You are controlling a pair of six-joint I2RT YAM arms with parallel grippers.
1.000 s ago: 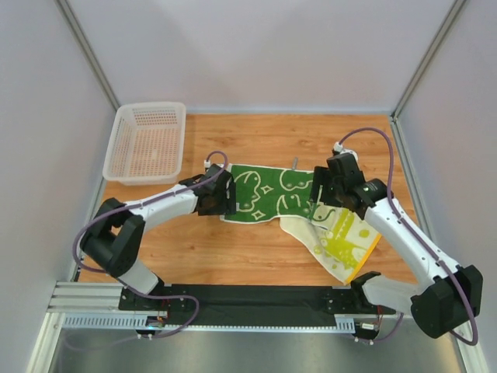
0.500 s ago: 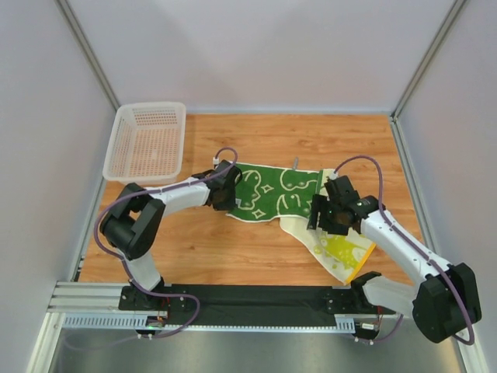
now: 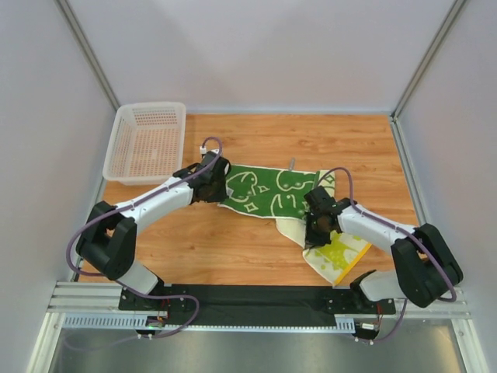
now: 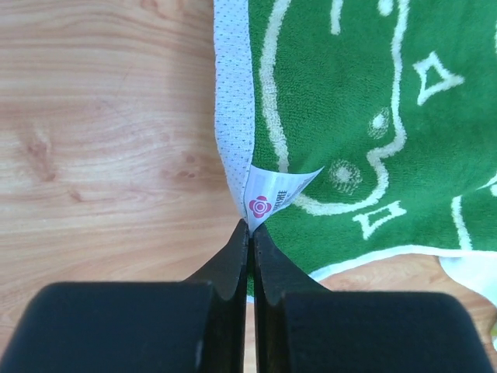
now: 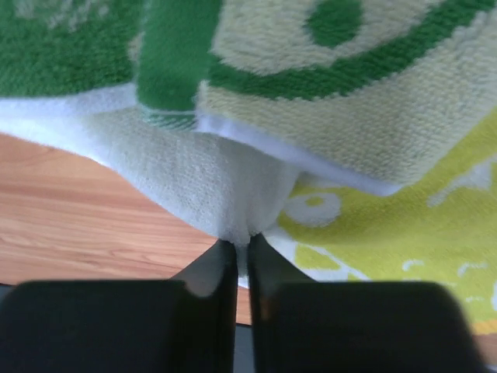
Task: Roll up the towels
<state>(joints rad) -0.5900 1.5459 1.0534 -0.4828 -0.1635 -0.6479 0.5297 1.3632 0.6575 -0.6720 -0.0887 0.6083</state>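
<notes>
Wooden table [image 3: 256,140] holds a green terry towel with cream lines [image 3: 264,190] at its middle, left hem pinched by the left claw [image 4: 249,229]. The right claw [image 5: 241,241] clamps the cream edge of the yellow-green blotched towel [image 3: 342,252] toward the near right corner.

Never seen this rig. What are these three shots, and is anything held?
A left arm and a right arm, both robotic, are bolted at the near edge of a wooden table. The wide picture looks down from above and behind them. The two close-ups come from cameras on each wrist. On the table lie a green towel with cream line drawings, a yellow-green towel partly under it, and a white mesh basket at the far left. The left tool is shut on the green towel's hem by its label. The right tool pinches a pale fold, apparently of the yellow-green towel.
</notes>
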